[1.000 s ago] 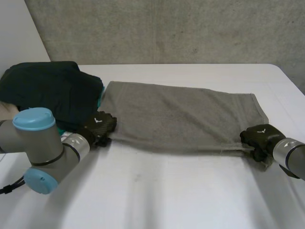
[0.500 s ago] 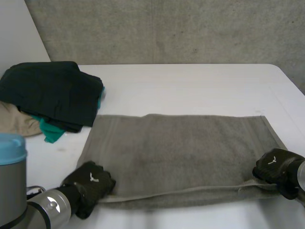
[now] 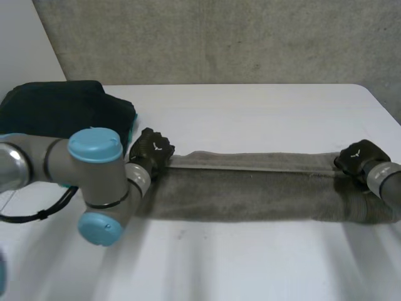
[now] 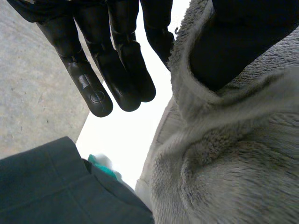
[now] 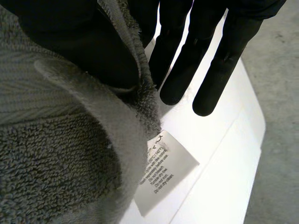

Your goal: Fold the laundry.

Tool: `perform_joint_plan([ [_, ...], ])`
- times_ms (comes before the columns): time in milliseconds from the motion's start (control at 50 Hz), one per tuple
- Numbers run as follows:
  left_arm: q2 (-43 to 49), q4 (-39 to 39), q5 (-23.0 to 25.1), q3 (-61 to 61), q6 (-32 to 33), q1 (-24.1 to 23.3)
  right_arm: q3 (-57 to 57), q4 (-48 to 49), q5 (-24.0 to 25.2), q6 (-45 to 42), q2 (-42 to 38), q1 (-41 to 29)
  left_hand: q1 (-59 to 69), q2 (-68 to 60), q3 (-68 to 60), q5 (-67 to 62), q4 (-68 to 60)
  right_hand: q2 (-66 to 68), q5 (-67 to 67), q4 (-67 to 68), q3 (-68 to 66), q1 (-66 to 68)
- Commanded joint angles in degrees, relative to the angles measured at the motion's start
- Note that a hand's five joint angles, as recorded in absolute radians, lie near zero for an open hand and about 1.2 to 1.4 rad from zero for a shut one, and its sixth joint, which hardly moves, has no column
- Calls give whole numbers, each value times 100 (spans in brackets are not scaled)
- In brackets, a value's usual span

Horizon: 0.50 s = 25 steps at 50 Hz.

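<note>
left robot hand and right robot hand pinch ends of towel.

Print on label partly readable; clothes pile partly behind left arm.

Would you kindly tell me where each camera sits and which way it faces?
Head view: between and behind the arms, looking down at the white table and grey towel; both arms, left robot hand and right robot hand show.
Left wrist view: on that wrist, looking along the palm; its fingers, grey towel, dark clothes.
Right wrist view: likewise; its fingers, care label.
All share the grey towel.
</note>
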<state>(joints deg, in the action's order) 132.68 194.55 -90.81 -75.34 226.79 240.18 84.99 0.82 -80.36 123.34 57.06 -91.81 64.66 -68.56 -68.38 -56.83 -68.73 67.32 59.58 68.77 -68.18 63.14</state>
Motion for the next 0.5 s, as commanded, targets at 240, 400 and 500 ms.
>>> perform_joint_plan([
  [240,1067,1726,2,793,251,-6,-940,1727,-286,-11,-1083,-302,-405,795,777,622,811,-4525,-4752,-4670,4612,-4107],
  [400,813,1858,-69,723,286,-226,-931,2343,-594,813,-863,-347,-5445,5834,5817,5662,5851,-5732,-5958,-5877,5818,-5314],
  [500,461,1805,-69,425,286,-340,-870,2308,-586,1675,-301,-303,-5394,5784,5766,5611,5801,-5732,-5958,-5877,5818,-5314],
])
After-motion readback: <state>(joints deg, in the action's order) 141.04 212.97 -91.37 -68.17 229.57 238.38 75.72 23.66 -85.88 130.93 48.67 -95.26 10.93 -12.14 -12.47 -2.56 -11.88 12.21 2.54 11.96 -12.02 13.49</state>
